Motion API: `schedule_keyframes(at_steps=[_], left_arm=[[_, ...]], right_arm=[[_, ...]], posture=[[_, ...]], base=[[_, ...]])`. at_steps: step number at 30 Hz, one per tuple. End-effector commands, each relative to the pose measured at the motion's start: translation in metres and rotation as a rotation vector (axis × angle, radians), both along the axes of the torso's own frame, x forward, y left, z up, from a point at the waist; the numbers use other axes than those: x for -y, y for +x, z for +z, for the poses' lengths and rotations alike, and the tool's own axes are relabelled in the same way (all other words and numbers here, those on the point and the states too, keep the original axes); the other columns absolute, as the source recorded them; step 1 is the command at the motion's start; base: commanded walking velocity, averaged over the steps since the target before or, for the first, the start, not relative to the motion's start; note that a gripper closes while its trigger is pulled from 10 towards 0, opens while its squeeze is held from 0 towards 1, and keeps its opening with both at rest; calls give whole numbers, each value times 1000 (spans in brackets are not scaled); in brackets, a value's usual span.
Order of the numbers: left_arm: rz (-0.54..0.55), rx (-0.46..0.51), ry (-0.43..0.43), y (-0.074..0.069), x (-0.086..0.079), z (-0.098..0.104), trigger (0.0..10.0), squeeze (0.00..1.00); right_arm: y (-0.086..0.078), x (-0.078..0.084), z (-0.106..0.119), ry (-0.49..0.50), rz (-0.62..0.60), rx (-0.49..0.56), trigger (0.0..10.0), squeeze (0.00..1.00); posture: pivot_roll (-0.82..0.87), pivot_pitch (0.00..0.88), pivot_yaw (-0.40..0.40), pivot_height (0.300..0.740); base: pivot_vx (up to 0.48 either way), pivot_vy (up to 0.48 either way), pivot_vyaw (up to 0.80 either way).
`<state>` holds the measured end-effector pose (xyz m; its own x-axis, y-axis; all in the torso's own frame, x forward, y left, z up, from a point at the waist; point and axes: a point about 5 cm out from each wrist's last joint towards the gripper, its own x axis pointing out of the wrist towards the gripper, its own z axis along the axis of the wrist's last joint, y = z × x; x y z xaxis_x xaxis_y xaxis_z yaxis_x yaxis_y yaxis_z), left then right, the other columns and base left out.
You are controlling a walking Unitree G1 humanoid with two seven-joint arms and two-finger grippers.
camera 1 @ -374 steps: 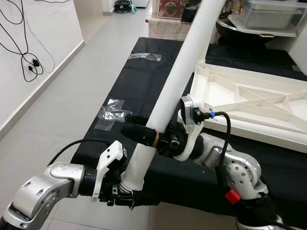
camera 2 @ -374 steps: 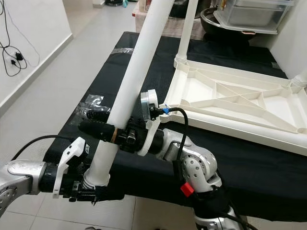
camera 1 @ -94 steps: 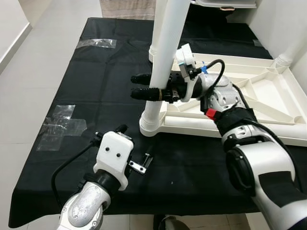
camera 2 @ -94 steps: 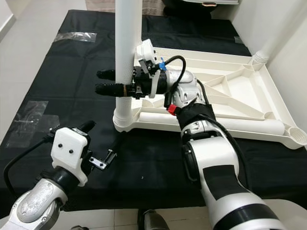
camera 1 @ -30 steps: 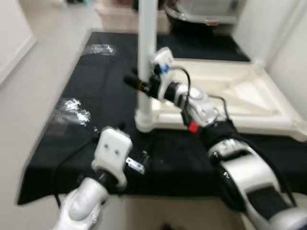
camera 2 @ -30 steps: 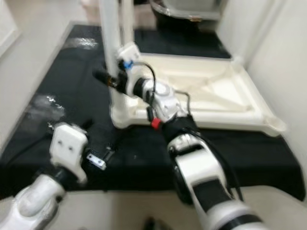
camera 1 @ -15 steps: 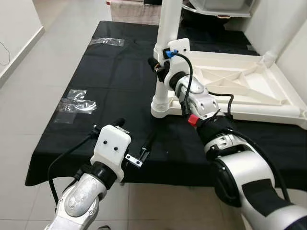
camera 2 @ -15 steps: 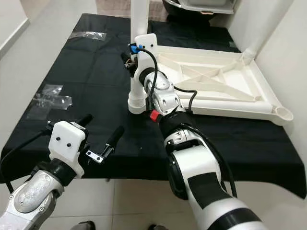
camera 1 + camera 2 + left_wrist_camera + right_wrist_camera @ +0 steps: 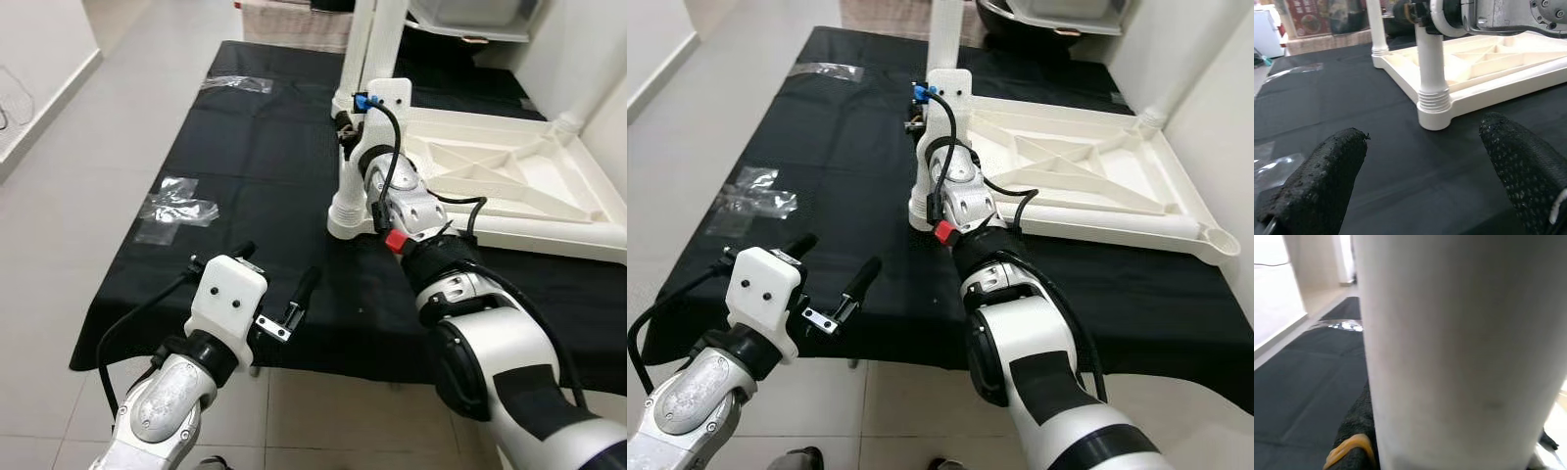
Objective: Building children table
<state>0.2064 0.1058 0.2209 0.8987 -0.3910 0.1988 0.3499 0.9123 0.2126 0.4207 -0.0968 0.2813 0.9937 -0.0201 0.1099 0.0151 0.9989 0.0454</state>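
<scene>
- Three legs stand upright on the upturned white tabletop now, which lies on the black cloth — my head has lifted since a moment ago, so the whole picture has slid, not the parts.
- Biggest real change: the near leg, which I was carrying tilted across the cloth seconds back, stands upright in the near left corner socket, its ribbed collar seated against the corner.
- My right gripper stays up against that leg, fingers either side of it; the wrist view is close on white tube with a black finger at its foot. I judge it clamped on the leg.
- My left gripper hovers low by the cloth's near edge, well apart from the tabletop, jaws spread wide and empty.
- Smallest: a scrap of clear plastic lies out on the cloth.
- My read: this leg looks seated, and the near corner on my right still stands bare.
</scene>
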Motion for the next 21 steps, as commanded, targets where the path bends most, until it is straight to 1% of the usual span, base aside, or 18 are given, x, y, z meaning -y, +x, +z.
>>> schedule_keyframes(at_steps=[1, 2, 6, 7, 8, 10, 11, 12, 13, 15, 16, 18, 19, 21], left_arm=[[-9, -12, 12, 0, 0, -3, 10000, 0], [-9, -12, 12, 0, 0, -3, 10000, 0], [-9, -13, 15, 0, -1, -2, 10000, 0], [-10, -13, 15, 0, -1, -2, 10000, 0], [-10, -13, 15, 0, -1, -2, 10000, 0], [-9, -13, 17, 0, -1, -3, 10000, 0], [-9, -13, 17, 0, -1, -3, 10000, 0], [-10, -13, 16, 0, -1, -3, 10000, 0], [-11, -12, 17, 0, -1, -2, 10000, 0], [-10, -11, 19, 0, -1, -2, 10000, 0], [-9, -11, 21, 0, -2, -2, 10000, 0], [-9, -10, 22, 0, -2, -2, 10000, 0], [-8, -10, 23, 0, -2, -2, 10000, 0], [-8, -10, 23, 0, -2, -2, 10000, 0]], right_arm=[[0, 26, -52, 45, -134, -219, 10000, 0], [0, 26, -52, 45, -134, -219, 10000, 0], [-3, 35, -56, 116, -302, -222, 10000, 0], [-4, 36, -57, 127, -327, -224, 10000, 0], [-4, 36, -57, 127, -327, -224, 10000, 0], [-5, 37, -59, 160, -369, -227, 10000, 0], [-5, 37, -59, 160, -369, -227, 10000, 0], [-6, 38, -59, 155, -395, -221, 10000, 0], [-8, 40, -59, 154, -451, -209, 10000, 0], [-8, 38, -57, 167, -456, -190, 10000, 0], [-8, 35, -53, 151, -455, -160, 10000, 0], [-8, 33, -50, 141, -448, -141, 10000, 0], [-8, 24, -46, 132, -372, -103, 10000, 0], [-8, 24, -46, 132, -372, -103, 10000, 0]], posture=[[118, 260, -110, 740], [118, 260, -110, 740], [122, 262, -108, 740], [122, 262, -108, 740], [122, 262, -108, 740], [122, 261, -108, 740], [122, 261, -108, 740], [122, 261, -108, 740], [125, 260, -105, 740], [125, 260, -105, 740], [125, 261, -106, 740], [125, 261, -106, 740], [124, 261, -107, 740], [124, 261, -107, 740]], base=[[0, 0, 0], [0, 0, 0], [0, 0, 0], [0, 0, 0], [0, 0, 0], [0, 0, 0], [0, 0, 0], [0, 0, 0], [0, 0, 0], [0, 0, 0], [0, 0, 0], [0, 0, 0], [0, 0, 0], [0, 0, 0]])
